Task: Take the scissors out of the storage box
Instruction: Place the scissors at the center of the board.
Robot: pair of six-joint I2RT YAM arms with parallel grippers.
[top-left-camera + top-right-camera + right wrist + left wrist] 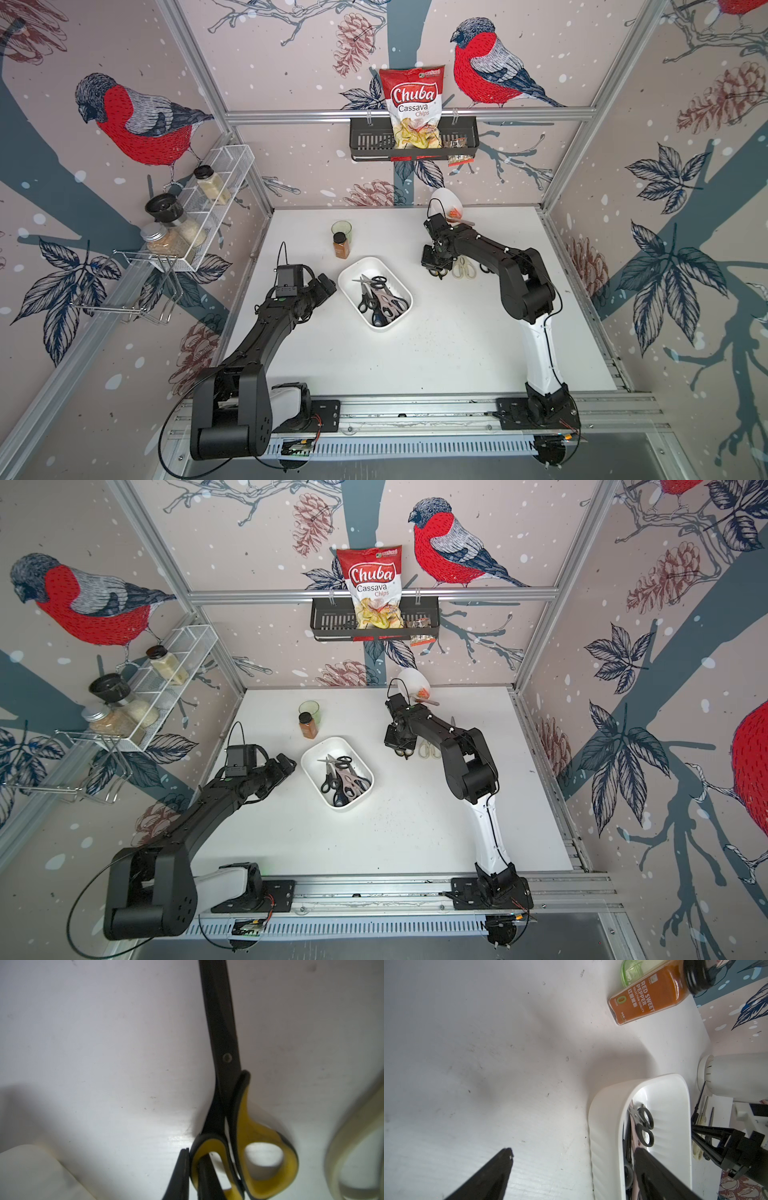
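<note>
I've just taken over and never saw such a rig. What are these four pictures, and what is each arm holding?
Two robot arms, left and right, each ending in a two-finger gripper, work on a white table. The two wide pictures look down from two overhead cameras; the other two come from cameras on the wrists. The white box holds several scissors. The right gripper is shut on the handle of a black-and-yellow pair, beside a cream pair lying outside the box. The left gripper is open and empty, at the box's edge. Behind stand a spice jar and a green glass.
</note>
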